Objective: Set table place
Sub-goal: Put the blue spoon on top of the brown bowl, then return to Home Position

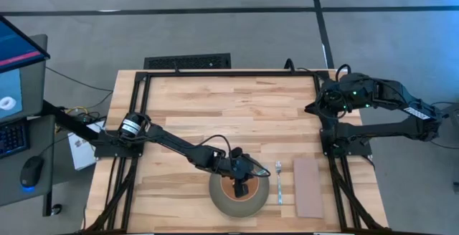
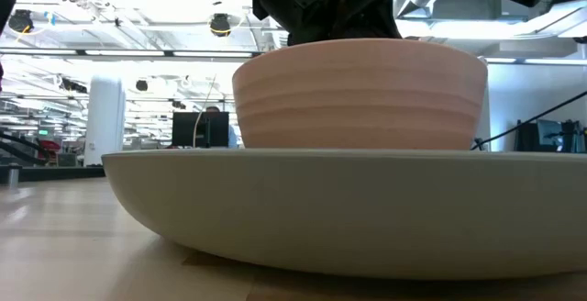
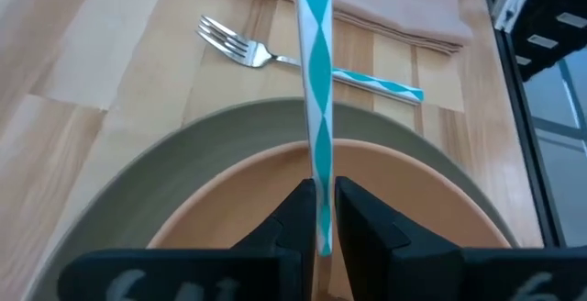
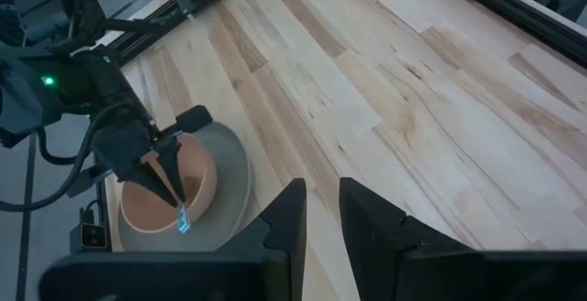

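Blue-handled spoon (image 3: 317, 99) pinched tight by left gripper (image 3: 321, 211), over orange bowl (image 3: 275, 186) nested on grey-green plate (image 1: 222, 203), near table (image 1: 237, 106) front edge. Fork (image 1: 278, 181) & napkin (image 1: 309, 186) already beside plate, so spoon prob. goes there next. Right gripper (image 4: 318, 211) parked far side, fingers slightly apart, empty.

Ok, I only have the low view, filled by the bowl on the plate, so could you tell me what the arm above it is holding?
Observer: The left claw is shut on the spoon, gripping its blue-striped handle over the bowl.
Operator: Thank you. Is the fork down?
Observer: Yes, the fork lies on the table, between the plate and the napkin.
Operator: And the other arm, please?
Observer: The right claw is open and empty, and it waits by the table's right edge, away from the setting.
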`<move>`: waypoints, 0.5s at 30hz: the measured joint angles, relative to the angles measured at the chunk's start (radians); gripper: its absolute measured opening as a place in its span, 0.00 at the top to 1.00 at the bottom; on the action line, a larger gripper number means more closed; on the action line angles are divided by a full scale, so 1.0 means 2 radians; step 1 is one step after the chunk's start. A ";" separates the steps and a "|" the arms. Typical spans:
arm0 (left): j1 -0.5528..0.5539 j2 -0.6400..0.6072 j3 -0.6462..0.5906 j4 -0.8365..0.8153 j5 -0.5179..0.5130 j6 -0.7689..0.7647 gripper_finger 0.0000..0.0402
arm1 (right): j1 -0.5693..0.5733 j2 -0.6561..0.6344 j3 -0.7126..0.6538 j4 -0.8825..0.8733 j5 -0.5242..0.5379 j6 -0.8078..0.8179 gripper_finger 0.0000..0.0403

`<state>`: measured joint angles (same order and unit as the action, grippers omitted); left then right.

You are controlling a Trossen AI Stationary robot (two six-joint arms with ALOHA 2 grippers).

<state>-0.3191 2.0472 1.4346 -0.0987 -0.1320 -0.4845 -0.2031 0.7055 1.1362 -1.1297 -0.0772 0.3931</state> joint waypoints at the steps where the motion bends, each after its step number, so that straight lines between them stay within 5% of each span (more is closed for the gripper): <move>1: 0.000 0.000 0.000 0.000 -0.005 -0.001 0.91 | 0.000 0.000 0.000 0.000 0.000 0.000 0.77; 15: 0.000 -0.008 0.001 -0.018 -0.023 -0.025 0.91 | 0.000 0.000 0.000 0.000 0.000 0.000 0.77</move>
<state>-0.3195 2.0311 1.4361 -0.1339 -0.1771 -0.5338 -0.2031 0.7055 1.1362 -1.1301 -0.0776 0.3931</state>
